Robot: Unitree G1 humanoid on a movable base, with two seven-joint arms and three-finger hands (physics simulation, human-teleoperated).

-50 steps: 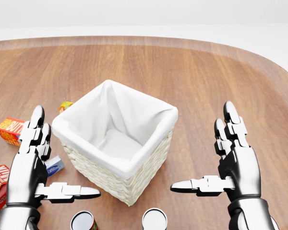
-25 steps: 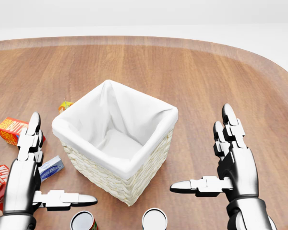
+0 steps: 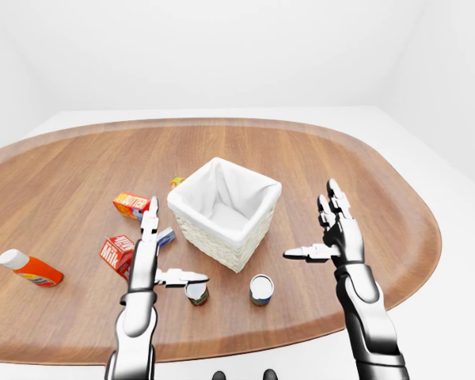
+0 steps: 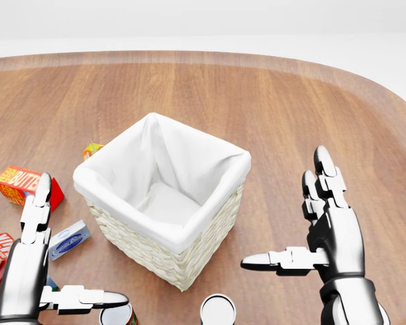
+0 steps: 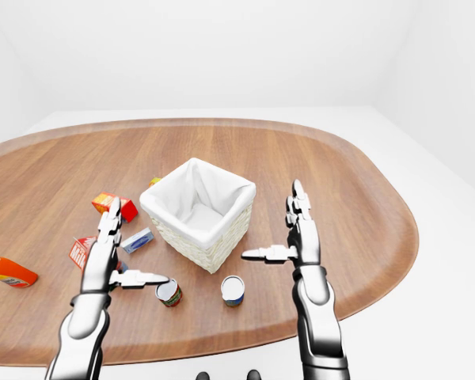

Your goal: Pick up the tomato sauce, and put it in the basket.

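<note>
While both hands stand open, nothing is held. Left hand [image 3: 152, 255] hangs w/ thumb over the red-label can [image 3: 196, 294], probably the tomato sauce, positioned for a grasp. Right hand [image 3: 339, 236] idles fingers apart, beside the basket [image 3: 222, 237], clear of its mouth. Second can [image 3: 260, 289] sits just beside the first.
</note>
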